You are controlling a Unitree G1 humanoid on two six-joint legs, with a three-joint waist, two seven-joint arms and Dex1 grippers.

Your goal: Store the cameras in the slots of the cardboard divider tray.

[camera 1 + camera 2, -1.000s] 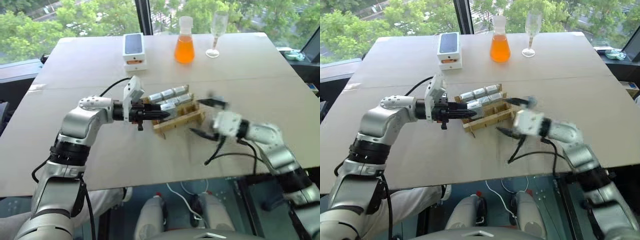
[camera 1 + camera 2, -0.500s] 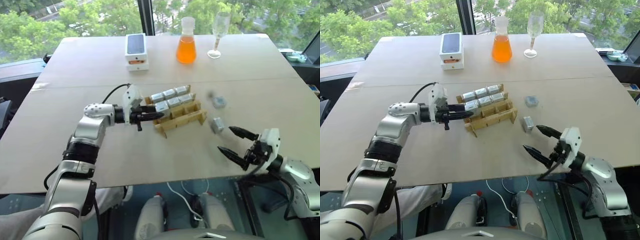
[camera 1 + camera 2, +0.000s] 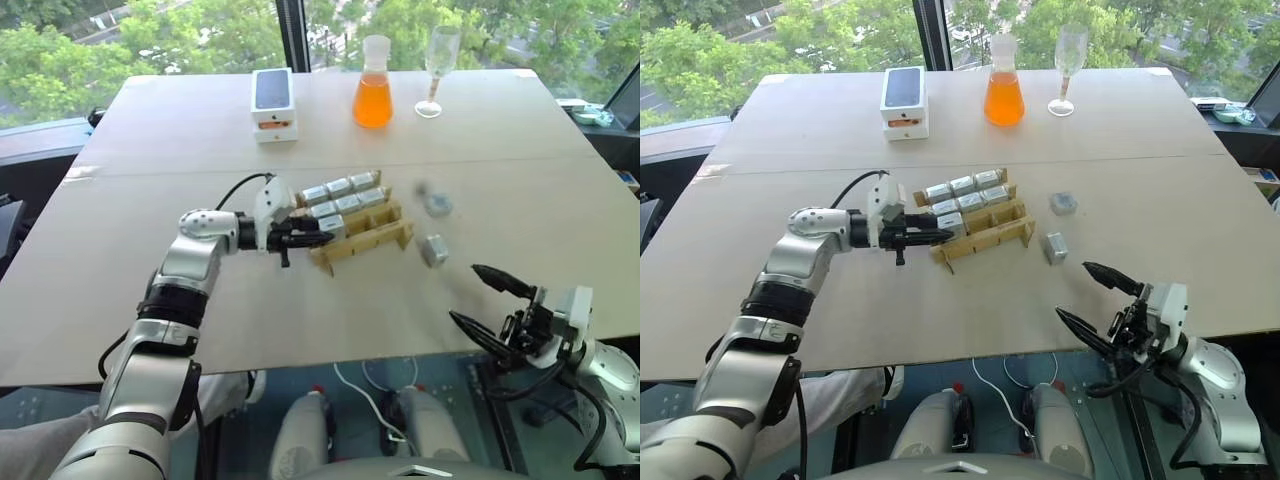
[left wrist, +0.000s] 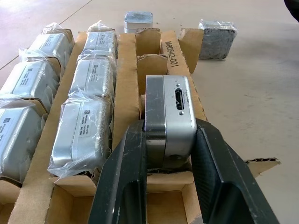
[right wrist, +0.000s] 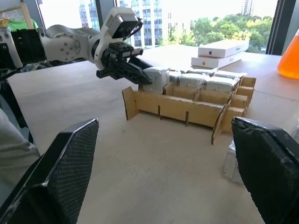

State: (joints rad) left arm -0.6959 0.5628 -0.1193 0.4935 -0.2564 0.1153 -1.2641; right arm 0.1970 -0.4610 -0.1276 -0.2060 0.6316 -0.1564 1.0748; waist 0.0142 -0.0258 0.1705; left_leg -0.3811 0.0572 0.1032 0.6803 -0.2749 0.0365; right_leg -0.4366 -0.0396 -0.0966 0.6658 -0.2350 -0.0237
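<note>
1. Head views: the cardboard divider tray [image 3: 355,228] lies mid-table, its rows running from near-left to far-right. The left gripper [image 3: 318,233] reaches in from the left and pinches a bare camera [image 3: 331,226] at the tray's near-left end. Two loose cameras [image 3: 1055,247] [image 3: 1063,203] lie on the table right of the tray. The right gripper [image 3: 1098,298], fingers spread and empty, hovers at the table's near edge; it is the arm nearer the loose cameras.

2. Left wrist view: the left fingers [image 4: 122,182] clamp the held camera's two sides. Its port face turns back toward the wrist and its long axis follows the row. It seems part-sunk in the first slot of the near row, though its underside is hidden. Bagged cameras [image 4: 85,137] fill the neighbouring row.

3. Right wrist view: the wide-apart right fingers [image 5: 60,174] frame the tray's long side [image 5: 184,110].
</note>
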